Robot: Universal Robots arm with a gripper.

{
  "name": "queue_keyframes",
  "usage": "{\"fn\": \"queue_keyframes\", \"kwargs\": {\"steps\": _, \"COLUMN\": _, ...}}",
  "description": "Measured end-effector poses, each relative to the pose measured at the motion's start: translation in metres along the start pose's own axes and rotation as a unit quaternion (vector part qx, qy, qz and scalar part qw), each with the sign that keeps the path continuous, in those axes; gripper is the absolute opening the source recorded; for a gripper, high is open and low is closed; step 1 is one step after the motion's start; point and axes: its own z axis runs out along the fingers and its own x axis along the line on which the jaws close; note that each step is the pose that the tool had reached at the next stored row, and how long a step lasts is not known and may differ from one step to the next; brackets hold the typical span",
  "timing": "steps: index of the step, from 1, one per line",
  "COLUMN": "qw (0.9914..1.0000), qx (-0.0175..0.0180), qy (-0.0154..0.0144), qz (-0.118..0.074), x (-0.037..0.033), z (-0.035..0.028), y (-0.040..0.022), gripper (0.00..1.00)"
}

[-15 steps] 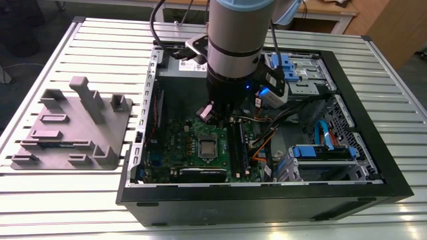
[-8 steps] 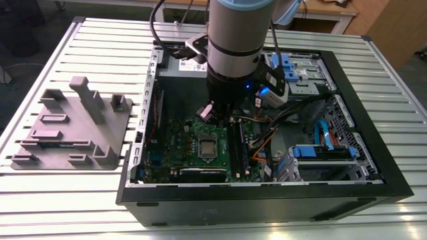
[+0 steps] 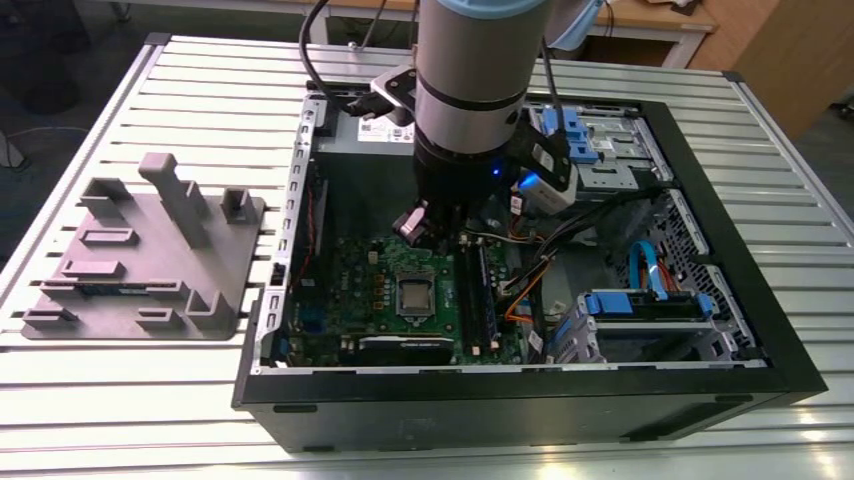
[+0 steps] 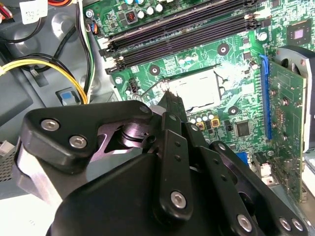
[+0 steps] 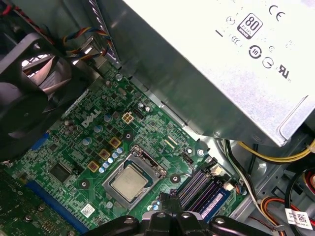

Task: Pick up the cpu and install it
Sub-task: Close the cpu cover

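The cpu (image 5: 129, 182) is a small square chip with a silvery-beige top. It lies flat in the metal socket frame (image 5: 156, 169) on the green motherboard (image 3: 367, 270). In the exterior view the cpu (image 3: 416, 296) sits mid-board inside the open computer case. My gripper (image 3: 416, 228) hangs over the board just behind the socket. Its black fingers meet at one narrow tip, shut on nothing, in both wrist views. That gripper (image 4: 169, 96) tip stands by the socket's edge, beside the cpu (image 4: 199, 88). The same gripper (image 5: 166, 197) sits between the socket and the memory slots.
A grey plastic tray (image 3: 147, 260) lies on the slatted table at the exterior view's left. The power supply (image 5: 221, 64), a black fan (image 5: 29, 83), long black memory sticks (image 4: 182, 34), yellow and black cables (image 4: 44, 64) and blue-tabbed drive cages (image 3: 641, 310) crowd the case.
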Motion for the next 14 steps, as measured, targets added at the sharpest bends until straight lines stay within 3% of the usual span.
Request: {"fn": "queue_keyframes", "kwargs": {"steps": 14, "qw": 1.00000, "qx": -0.0001, "qy": -0.0001, "qz": 0.000, "x": -0.0032, "z": 0.0005, "y": 0.0037, "gripper": 0.10}}
